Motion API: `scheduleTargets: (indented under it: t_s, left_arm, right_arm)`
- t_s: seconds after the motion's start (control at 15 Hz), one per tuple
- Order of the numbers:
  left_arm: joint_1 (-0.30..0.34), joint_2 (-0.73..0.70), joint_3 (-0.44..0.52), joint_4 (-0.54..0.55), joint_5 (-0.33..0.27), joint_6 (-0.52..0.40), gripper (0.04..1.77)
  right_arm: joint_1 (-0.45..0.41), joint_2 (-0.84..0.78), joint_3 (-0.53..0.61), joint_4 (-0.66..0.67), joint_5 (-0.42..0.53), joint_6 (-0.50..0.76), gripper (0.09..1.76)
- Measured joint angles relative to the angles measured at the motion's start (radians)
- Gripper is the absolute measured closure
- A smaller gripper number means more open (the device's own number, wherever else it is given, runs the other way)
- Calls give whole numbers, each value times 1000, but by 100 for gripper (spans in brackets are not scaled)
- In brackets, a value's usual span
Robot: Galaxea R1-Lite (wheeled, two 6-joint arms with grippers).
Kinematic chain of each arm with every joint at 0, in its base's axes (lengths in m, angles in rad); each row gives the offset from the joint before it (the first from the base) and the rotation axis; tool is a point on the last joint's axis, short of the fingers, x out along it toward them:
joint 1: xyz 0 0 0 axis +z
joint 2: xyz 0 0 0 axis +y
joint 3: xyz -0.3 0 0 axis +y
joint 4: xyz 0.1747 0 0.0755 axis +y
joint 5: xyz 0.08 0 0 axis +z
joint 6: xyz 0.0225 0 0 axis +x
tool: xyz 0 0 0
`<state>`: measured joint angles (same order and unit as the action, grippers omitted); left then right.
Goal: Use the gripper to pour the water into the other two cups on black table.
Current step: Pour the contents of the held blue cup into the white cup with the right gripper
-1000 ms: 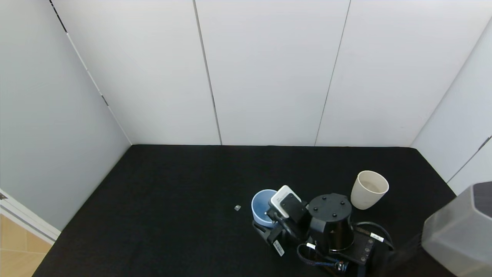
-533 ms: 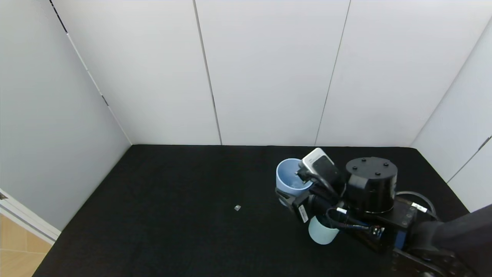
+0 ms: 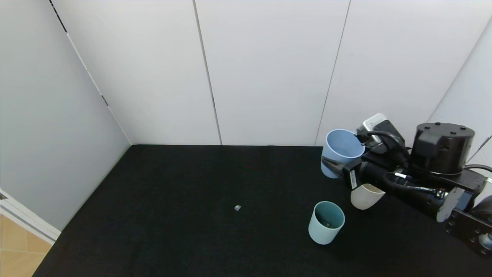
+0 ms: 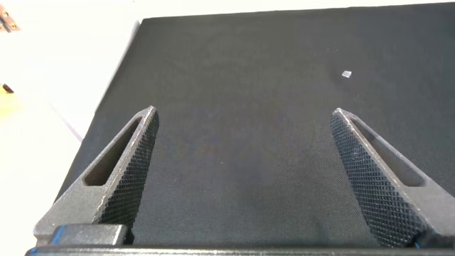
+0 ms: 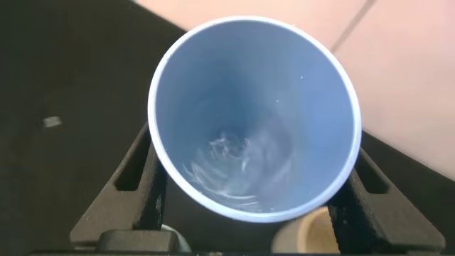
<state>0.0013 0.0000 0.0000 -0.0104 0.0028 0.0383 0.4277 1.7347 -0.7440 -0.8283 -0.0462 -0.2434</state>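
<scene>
My right gripper (image 3: 335,166) is shut on the light periwinkle-blue cup (image 3: 340,151) and holds it in the air, about upright, near the back right of the black table (image 3: 184,184). In the right wrist view the cup (image 5: 252,92) sits between the fingers (image 5: 135,167), with a little clear water (image 5: 242,171) at its bottom. The cream cup (image 3: 364,196) stands just below and in front of the gripper, partly hidden by the arm; its rim shows in the right wrist view (image 5: 313,238). The mint-teal cup (image 3: 326,222) stands apart, nearer me. My left gripper (image 4: 243,112) is open and empty over bare cloth.
A small grey chip (image 3: 237,207) lies on the cloth left of the mint-teal cup; it also shows in the left wrist view (image 4: 346,74) and the right wrist view (image 5: 51,121). White wall panels (image 3: 269,73) close the back and sides.
My right gripper has carried the blue cup up and to the back right, from the front of the table to above the cream cup. The mint-teal cup is now uncovered.
</scene>
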Motion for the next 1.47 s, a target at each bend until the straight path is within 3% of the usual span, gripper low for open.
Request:
scheduleTargets:
  t_s: [0.87, 1.13, 1.47]
  left_arm:
    - [0, 0, 0, 0, 0, 0, 9]
    - [0, 0, 0, 0, 0, 0, 9]
    - [0, 0, 0, 0, 0, 0, 9]
  right_arm:
    - [-437, -60, 36, 24, 237, -66, 57]
    - [-498, -45, 53, 21, 248, -135, 57]
    - [-524, -12, 78, 22, 251, -308, 57]
